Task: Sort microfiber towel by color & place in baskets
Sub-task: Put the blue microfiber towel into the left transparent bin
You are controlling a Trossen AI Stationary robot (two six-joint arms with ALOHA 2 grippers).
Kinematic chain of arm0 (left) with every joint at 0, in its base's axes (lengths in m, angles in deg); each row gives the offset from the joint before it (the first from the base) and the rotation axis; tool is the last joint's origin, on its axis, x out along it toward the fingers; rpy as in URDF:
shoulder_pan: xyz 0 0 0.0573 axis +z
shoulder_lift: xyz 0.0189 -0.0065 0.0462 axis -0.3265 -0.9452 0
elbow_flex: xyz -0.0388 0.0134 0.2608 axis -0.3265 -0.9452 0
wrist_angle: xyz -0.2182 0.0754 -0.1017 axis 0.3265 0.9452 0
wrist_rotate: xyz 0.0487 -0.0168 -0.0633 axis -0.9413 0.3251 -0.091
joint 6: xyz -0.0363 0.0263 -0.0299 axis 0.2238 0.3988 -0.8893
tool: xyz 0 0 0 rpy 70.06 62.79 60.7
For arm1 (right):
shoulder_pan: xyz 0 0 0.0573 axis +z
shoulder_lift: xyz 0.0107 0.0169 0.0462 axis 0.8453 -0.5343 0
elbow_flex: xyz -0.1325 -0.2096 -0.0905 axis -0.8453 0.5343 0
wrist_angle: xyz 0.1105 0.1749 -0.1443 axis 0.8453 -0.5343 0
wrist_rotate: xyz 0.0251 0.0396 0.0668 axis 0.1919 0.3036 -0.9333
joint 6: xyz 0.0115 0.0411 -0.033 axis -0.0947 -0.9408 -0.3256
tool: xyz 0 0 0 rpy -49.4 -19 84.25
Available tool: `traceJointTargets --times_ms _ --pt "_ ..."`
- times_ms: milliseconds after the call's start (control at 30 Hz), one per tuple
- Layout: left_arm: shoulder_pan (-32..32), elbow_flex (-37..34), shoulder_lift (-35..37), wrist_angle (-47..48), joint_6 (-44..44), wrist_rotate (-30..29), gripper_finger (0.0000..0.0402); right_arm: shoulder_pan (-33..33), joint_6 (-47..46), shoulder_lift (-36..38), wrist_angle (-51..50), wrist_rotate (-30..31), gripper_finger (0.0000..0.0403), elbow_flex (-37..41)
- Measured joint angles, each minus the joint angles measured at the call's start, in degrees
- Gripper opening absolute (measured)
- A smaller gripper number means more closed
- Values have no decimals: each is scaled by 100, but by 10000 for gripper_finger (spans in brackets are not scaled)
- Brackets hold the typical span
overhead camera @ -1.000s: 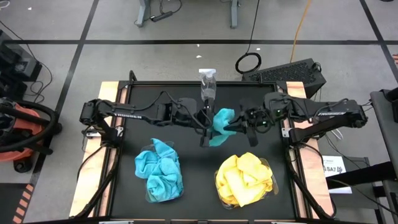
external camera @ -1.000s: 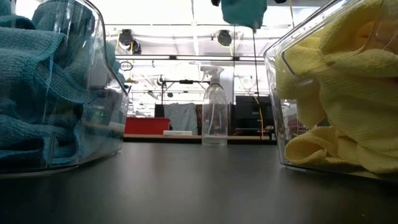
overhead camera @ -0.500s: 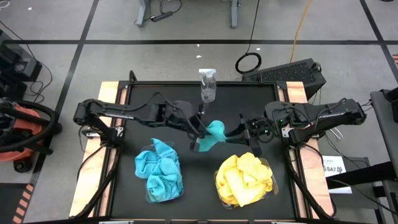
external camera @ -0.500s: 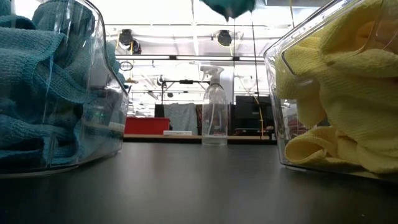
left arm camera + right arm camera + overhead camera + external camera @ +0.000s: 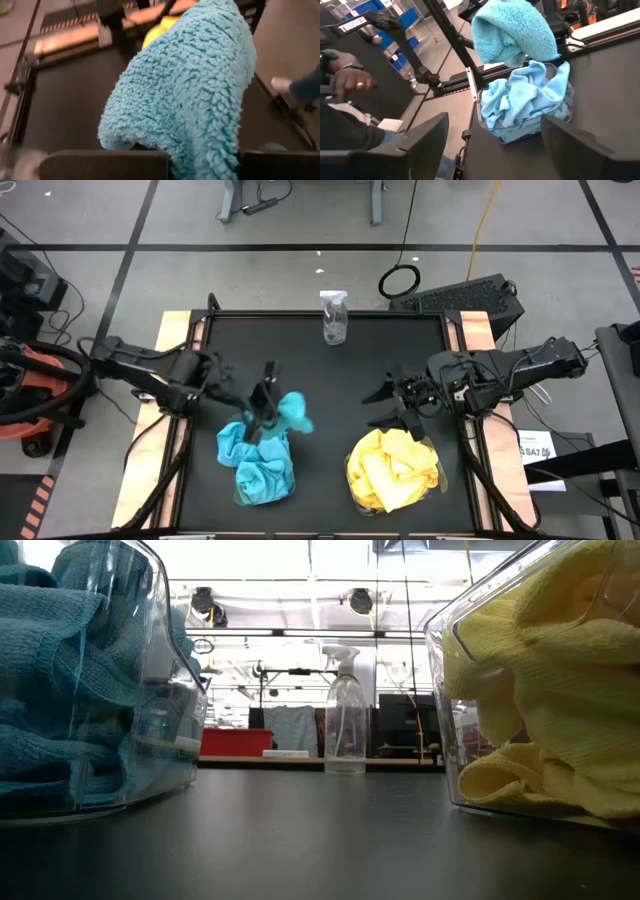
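Above the black table [image 5: 320, 380], a blue towel [image 5: 290, 412] is being gripped by the closed left gripper [image 5: 264, 408], just over the blue basket [image 5: 256, 465]; the right gripper [image 5: 392, 404] is being held open nearby.

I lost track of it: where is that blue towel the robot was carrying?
From above, the blue towel hangs in the left hand, over the far edge of the blue-filled basket on the table's left.

I see a turquoise towel [image 5: 291, 412] hanging over the left basket [image 5: 258, 463], which is full of turquoise towels; the right basket [image 5: 394, 470] is heaped with yellow towels [image 5: 392, 463].
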Motion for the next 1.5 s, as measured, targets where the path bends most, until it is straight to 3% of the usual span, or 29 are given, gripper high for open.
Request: traceJointTargets --times_ms 167,433,833,1067,1333,1500 --pt "-535 -139 62 840 -618 -796 17 67 27 0 -4 3 287 0" --pt "-881 -1409 65 607 -1688 -1367 17 67 102 1 -4 5 264 0" --pt "-745 -3791 1206 -699 -2267 -1439 17 218 145 0 -11 30 258 0" --pt "-745 -5019 1391 -1913 -2615 -869 18 218 85 0 -6 204 257 0" --pt "-761 -5407 1330 -2225 -2848 -737 26 216 0 0 39 216 257 0" --pt "-788 -5407 1330 -2215 -2758 -710 81 176 4 0 39 216 257 0"
